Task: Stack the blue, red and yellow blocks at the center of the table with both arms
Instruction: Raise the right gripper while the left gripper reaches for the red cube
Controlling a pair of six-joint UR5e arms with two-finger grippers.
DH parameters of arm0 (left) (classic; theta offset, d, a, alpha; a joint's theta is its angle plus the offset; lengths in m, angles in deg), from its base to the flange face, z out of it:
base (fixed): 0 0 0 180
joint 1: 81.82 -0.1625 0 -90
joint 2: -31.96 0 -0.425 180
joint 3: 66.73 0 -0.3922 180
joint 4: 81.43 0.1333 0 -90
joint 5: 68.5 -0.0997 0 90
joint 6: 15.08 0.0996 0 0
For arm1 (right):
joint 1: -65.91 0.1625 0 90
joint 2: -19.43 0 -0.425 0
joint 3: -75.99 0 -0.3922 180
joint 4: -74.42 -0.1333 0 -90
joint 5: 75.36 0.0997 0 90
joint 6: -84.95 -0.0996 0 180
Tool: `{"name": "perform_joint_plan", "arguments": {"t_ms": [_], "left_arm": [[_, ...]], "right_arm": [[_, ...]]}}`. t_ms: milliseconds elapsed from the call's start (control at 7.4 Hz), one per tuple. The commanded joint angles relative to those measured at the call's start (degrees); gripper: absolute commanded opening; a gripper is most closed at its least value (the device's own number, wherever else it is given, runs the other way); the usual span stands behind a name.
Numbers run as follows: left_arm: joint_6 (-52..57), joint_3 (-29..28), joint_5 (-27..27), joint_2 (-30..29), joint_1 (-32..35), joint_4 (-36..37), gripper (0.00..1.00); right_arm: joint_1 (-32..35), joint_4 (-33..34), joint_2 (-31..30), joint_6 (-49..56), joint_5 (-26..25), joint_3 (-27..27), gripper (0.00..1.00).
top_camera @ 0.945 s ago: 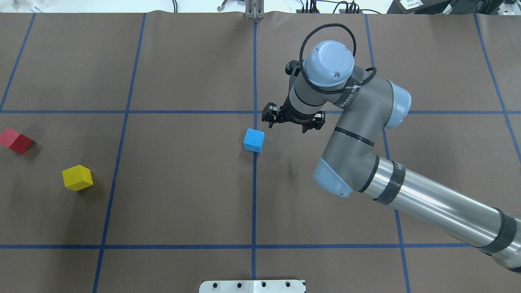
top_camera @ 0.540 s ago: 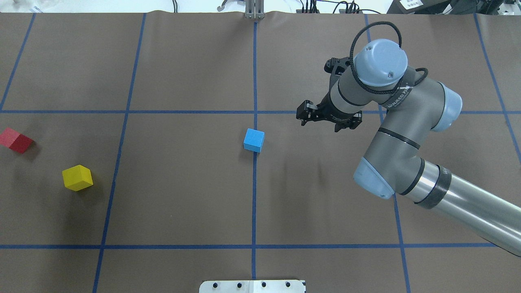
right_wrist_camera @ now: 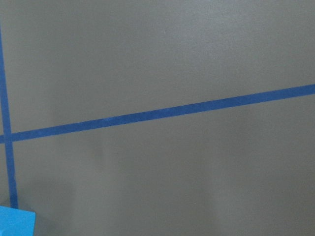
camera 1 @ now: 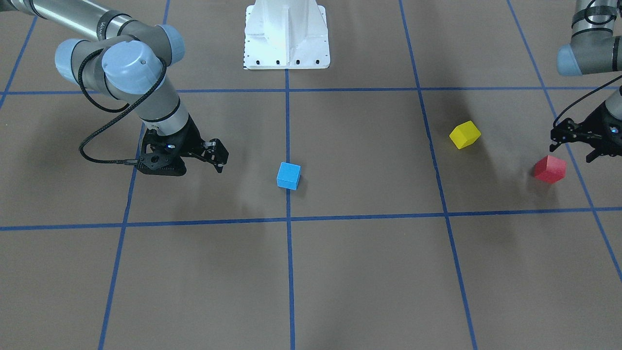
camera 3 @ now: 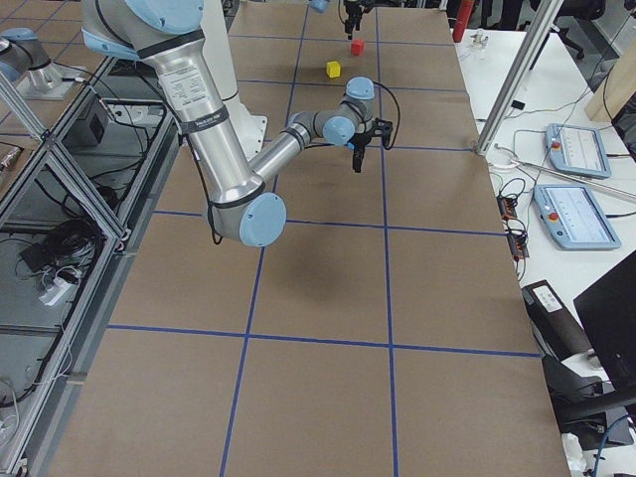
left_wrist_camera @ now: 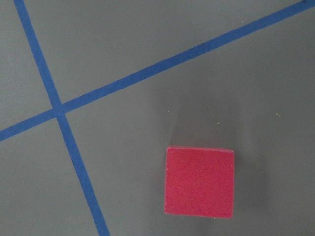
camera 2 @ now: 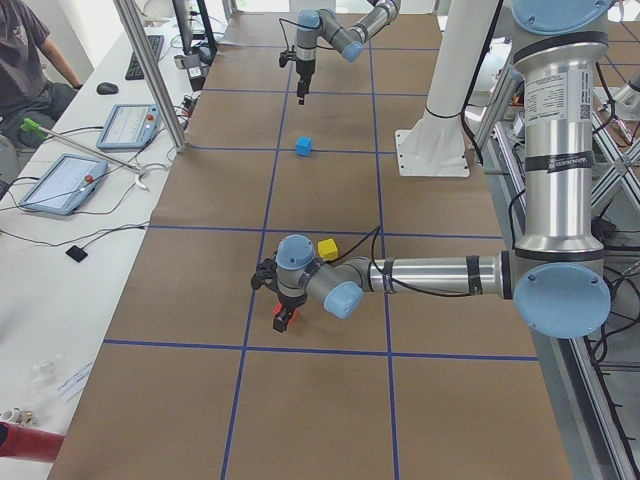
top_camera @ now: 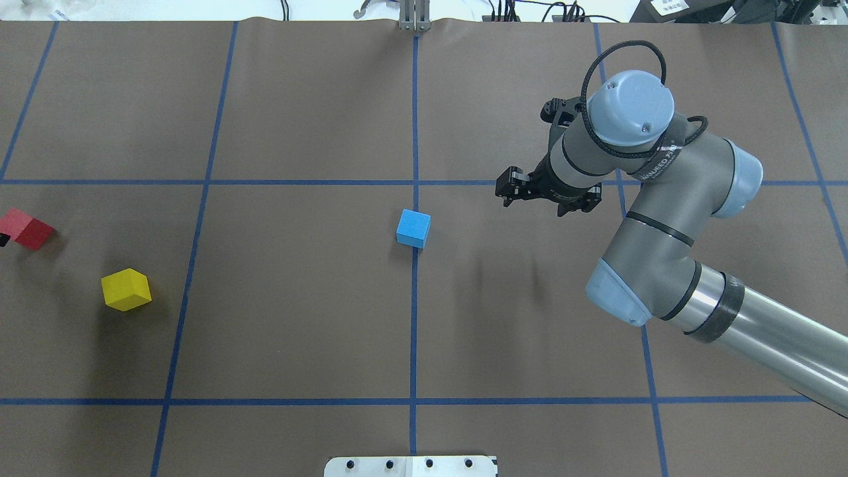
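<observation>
The blue block [top_camera: 413, 228] sits on the centre tape line, also shown in the front view [camera 1: 288, 175]. My right gripper [top_camera: 547, 203] hangs open and empty to the block's right, well apart from it [camera 1: 200, 158]. The red block [camera 1: 550, 169] lies at the table's far left [top_camera: 28, 230]. My left gripper [camera 1: 572, 150] hovers open just above and beside it; its wrist view shows the red block [left_wrist_camera: 199, 182] below, off to the lower right. The yellow block [top_camera: 126, 289] lies tilted near the red one [camera 1: 465, 134].
The white robot base plate [camera 1: 286, 34] stands at the near middle edge [top_camera: 411, 466]. Blue tape lines [top_camera: 413, 331] grid the brown table cover. Tablets [camera 2: 60, 180] and a seated person [camera 2: 25, 50] are beyond the far edge.
My right arm has swung to the right, away from the blue block, with its gripper open. A black tip of the left gripper has come in at the left edge by the red block.
</observation>
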Motion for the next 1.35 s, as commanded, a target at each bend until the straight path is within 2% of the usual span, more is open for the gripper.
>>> {"name": "perform_joint_plan", "arguments": {"t_ms": [0,945,1215], "left_arm": [[-0.1,-1.0,0.1,-1.4,-0.7,-0.2,0.99],[-0.1,-9.3,0.1,-7.5,-3.9,-0.2,0.99],[-0.1,-10.0,0.1,-7.8,-3.9,-0.2,0.99]], "right_arm": [[-0.2,0.0,-0.1,0.0,-0.2,-0.1,1.00],[-1.7,-0.3,0.0,-0.2,-1.8,-1.1,1.00],[-2.5,-0.3,0.2,-0.4,-2.9,-1.1,1.00]]}}
